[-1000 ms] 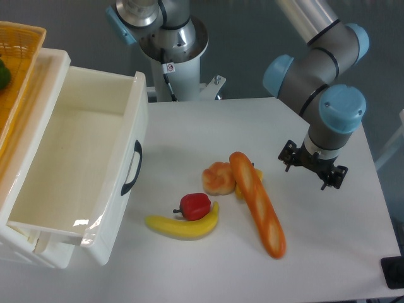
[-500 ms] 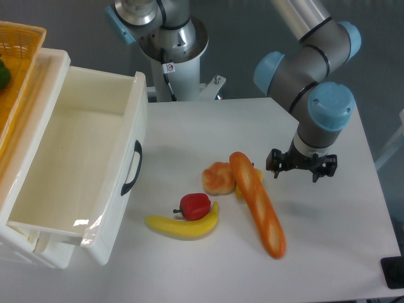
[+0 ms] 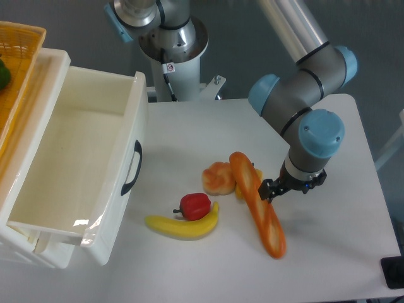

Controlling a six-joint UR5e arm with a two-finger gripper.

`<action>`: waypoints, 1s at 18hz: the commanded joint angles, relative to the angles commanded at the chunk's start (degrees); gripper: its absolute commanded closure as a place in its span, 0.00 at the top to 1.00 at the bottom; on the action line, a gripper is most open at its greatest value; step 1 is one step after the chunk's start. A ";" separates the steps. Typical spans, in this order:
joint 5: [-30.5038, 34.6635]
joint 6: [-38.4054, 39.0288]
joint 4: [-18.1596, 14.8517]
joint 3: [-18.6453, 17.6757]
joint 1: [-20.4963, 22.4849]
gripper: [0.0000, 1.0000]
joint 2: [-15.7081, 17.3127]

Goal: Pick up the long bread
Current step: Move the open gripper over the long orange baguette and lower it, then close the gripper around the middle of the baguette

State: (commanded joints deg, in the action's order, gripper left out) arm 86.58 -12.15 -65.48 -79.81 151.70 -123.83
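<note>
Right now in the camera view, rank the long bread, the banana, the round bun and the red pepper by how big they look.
1. long bread
2. banana
3. round bun and red pepper look much alike; unsure.

White table (image 3: 208,132), matte top, right edge rounded at the far corner. Behind it a plain grey-blue wall, evenly lit, no hard shadows beyond soft dark patches on the tabletop. On the left a large white plastic drawer (image 3: 76,164) stands pulled open, black handle (image 3: 131,168) on its front face, glossy highlights along its lower rim. At the top-left corner an orange woven basket (image 3: 16,69) overlaps the drawer unit. A small dark object (image 3: 392,273) sits at the bottom-right edge.
</note>
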 joint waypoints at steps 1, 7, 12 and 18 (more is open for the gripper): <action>-0.10 1.76 0.00 0.79 -0.44 1.00 -0.70; -0.19 3.54 2.02 0.63 -2.37 1.00 -3.52; -0.01 2.22 2.02 0.19 -2.37 0.97 -3.61; 0.25 2.39 2.11 0.01 -3.08 0.58 -4.75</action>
State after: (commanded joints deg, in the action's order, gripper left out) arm 86.84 -9.76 -63.37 -79.80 148.62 -128.58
